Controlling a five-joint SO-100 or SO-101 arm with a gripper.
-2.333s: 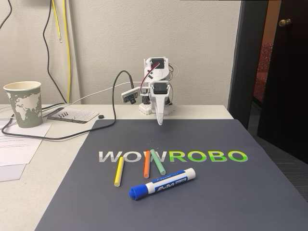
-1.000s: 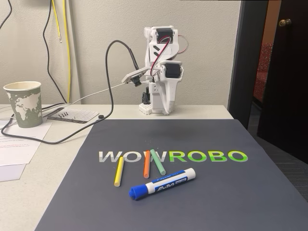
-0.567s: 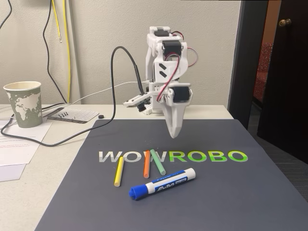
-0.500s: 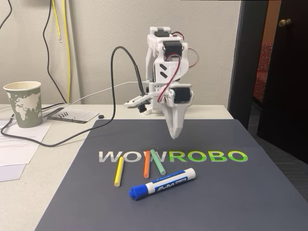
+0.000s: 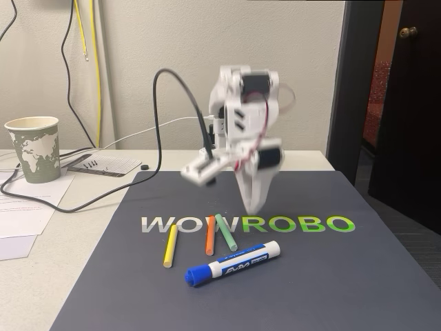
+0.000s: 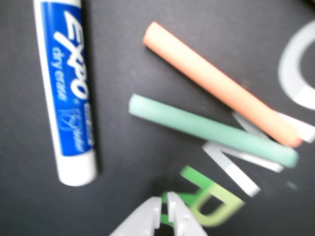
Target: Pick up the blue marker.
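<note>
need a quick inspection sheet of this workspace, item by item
surface: dark WOWROBO mat on a pale table
job's things: blue marker flat on the mat, untouched
clutter: yellow stick, orange stick, green stick; paper cup, papers
grippers: claw above the mat, fingertips nearly together, holding nothing
cables: black cable across the table; yellow cable on the wall
surroundings: dark door at right

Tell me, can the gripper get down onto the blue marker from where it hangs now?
Probably yes. The gripper hangs above the mat, behind the blue marker, with nothing over the marker. The green stick and orange stick lie close by but apart from it. Its jaws look nearly shut and need opening.
</note>
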